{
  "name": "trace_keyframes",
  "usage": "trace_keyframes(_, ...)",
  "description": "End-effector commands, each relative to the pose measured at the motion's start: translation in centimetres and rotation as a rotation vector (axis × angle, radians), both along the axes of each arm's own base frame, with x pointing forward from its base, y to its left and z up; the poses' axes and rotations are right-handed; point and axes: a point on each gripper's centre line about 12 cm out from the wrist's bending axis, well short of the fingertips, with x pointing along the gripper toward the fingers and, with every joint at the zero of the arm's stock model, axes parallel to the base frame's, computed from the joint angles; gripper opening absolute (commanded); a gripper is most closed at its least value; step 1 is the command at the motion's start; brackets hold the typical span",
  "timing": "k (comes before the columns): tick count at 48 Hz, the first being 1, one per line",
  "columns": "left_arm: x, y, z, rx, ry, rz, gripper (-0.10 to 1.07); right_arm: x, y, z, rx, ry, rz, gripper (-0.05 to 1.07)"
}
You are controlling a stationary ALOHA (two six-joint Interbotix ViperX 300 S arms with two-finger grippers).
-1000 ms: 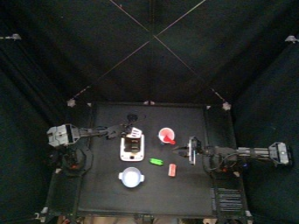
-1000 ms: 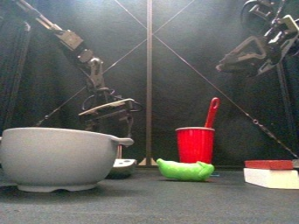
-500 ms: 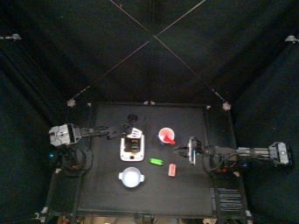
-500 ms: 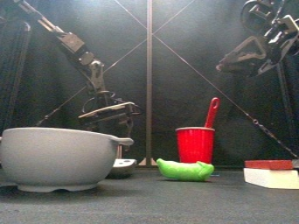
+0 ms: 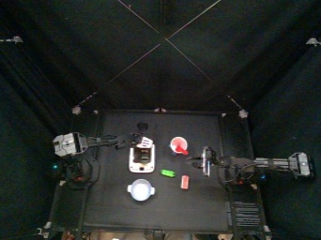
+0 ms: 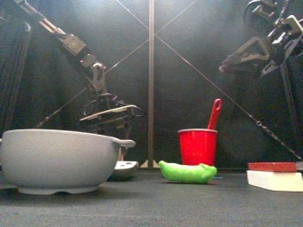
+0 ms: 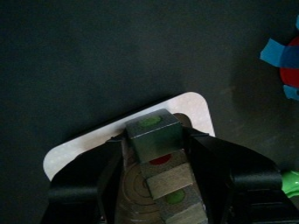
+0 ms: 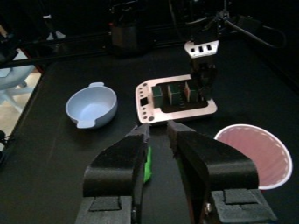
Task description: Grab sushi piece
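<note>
The sushi piece (image 7: 156, 140), a small greyish roll, lies on the white tray (image 7: 73, 154). A second roll like it (image 7: 170, 180) lies just in front. My left gripper (image 7: 155, 128) hangs over the tray (image 5: 138, 163), open, one jaw on each side of the first roll. From above, the left gripper (image 5: 142, 144) is over the tray's far end. It also shows above the tray (image 8: 176, 98) in the right wrist view as the left gripper (image 8: 202, 68). My right gripper (image 8: 156, 131) rests at the table's right, its jaws about half open and holding nothing.
A white bowl (image 5: 141, 190) sits at the table's front left. A red cup (image 5: 179, 145) with a red utensil in it (image 6: 214, 113) stands right of the tray. A small green piece (image 5: 167, 172) and a red-orange block (image 5: 185, 182) lie between the tray and the right gripper (image 5: 205, 159).
The left gripper's jaws have drawn in slightly over the tray. The right arm and everything on the table have stayed put.
</note>
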Motion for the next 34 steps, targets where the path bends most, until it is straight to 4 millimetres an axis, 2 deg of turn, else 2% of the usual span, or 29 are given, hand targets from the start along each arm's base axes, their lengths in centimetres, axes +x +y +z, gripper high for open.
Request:
trace_keyframes(1,0.3,0.3,0.7,0.008,-0.023,0.005,0.72,0.2,0.0,0.3,-0.002,-0.012,0.003,0.66)
trace_keyframes(19,-0.2,-0.2,2.9,0.051,-0.052,-0.026,0.68,0.1,0.0,0.3,-0.002,-0.01,0.001,0.66)
trace_keyframes(34,-0.4,-0.2,3.2,0.062,-0.053,-0.033,0.67,0.1,0.0,0.3,-0.002,-0.01,0.001,0.66)
